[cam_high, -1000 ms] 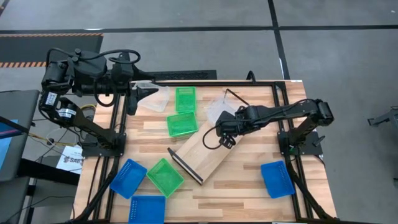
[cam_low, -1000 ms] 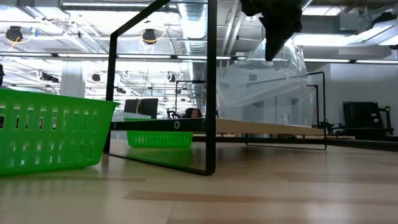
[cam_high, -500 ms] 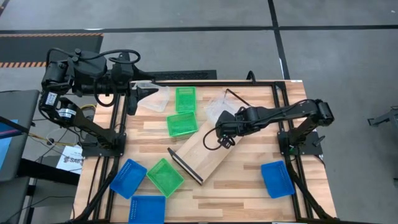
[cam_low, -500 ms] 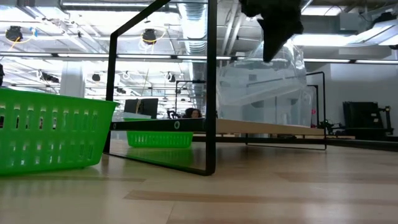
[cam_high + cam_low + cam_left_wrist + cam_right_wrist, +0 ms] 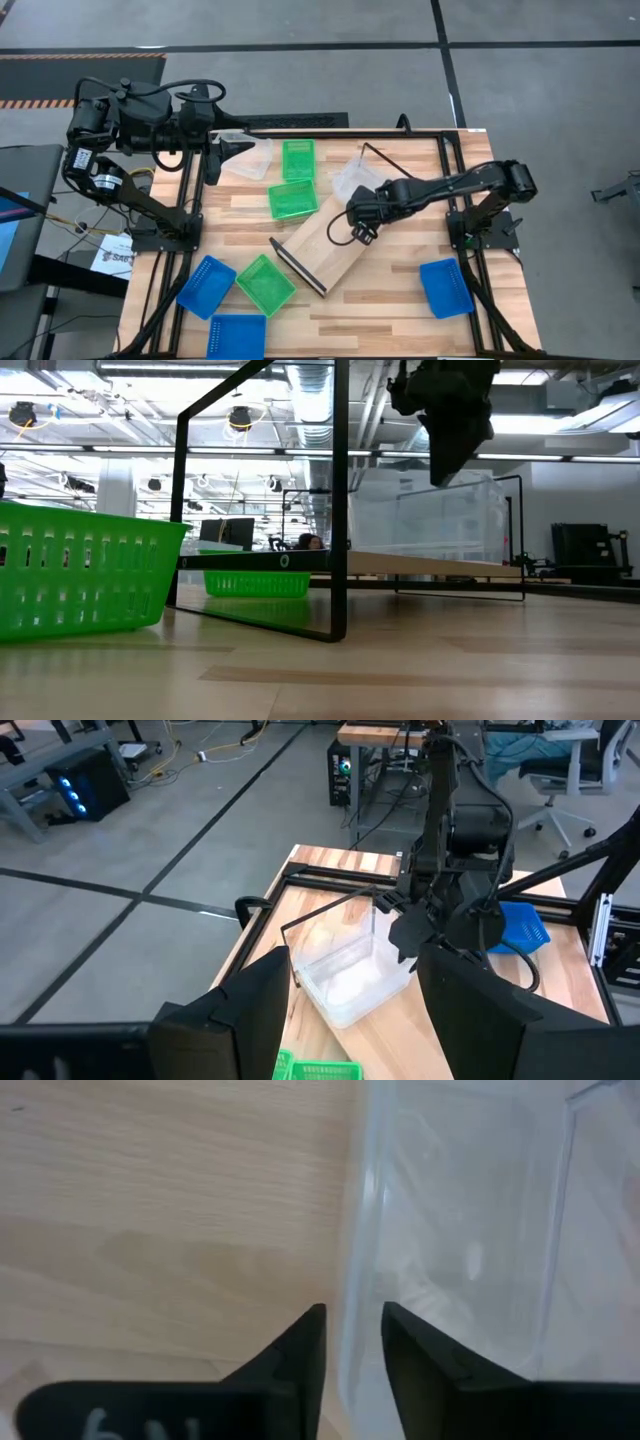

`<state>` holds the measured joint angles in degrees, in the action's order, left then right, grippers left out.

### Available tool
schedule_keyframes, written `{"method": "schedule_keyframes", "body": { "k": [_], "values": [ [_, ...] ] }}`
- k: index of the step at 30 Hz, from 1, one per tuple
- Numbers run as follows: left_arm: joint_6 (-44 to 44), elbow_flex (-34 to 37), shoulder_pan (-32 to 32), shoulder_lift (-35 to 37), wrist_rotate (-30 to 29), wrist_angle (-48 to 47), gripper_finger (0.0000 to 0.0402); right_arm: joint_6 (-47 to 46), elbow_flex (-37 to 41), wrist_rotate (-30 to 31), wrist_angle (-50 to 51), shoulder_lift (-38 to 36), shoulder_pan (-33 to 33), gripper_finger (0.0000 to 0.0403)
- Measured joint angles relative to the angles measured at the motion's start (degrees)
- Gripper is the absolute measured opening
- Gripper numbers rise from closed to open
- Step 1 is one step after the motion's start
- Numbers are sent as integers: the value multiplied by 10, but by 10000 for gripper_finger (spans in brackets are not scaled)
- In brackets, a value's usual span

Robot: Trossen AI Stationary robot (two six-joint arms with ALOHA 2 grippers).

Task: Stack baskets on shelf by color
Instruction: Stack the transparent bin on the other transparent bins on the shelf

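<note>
Clear basket [image 5: 432, 518] now level on the shelf [image 5: 335, 246], no longer tilted and lifted as a moment ago: likely just set down at the shelf's far end. Right pincer [image 5: 362, 222] above the basket's near wall, fingers [image 5: 305, 1348] a narrow gap apart astride the rim, grip apparently loosened. Left pincer [image 5: 345, 995] parked at the surface's far-left corner, half open, empty. Green and blue baskets not yet shelved.

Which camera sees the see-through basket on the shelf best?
The left wrist view: the whole clear basket shows, rim, walls and all. The high view shows it faintly, the low view side-on, and the right wrist view just one wall.
</note>
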<state>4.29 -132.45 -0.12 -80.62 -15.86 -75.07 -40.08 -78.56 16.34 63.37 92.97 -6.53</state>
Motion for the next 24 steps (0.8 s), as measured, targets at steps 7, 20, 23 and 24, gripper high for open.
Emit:
{"method": "schedule_keyframes", "body": {
  "k": [7,20,23,24],
  "values": [
    [3,0,0,0,0,0,210,31,-30,0,15,-18,0,182],
    [23,131,96,-58,-27,-79,191,47,-101,20,-38,-148,30,194],
    [-16,232,168,-42,75,-52,181,56,-101,21,-59,-175,27,195],
    [-31,267,191,-32,102,-36,178,57,-101,21,-59,-181,25,196]
  ]
}}
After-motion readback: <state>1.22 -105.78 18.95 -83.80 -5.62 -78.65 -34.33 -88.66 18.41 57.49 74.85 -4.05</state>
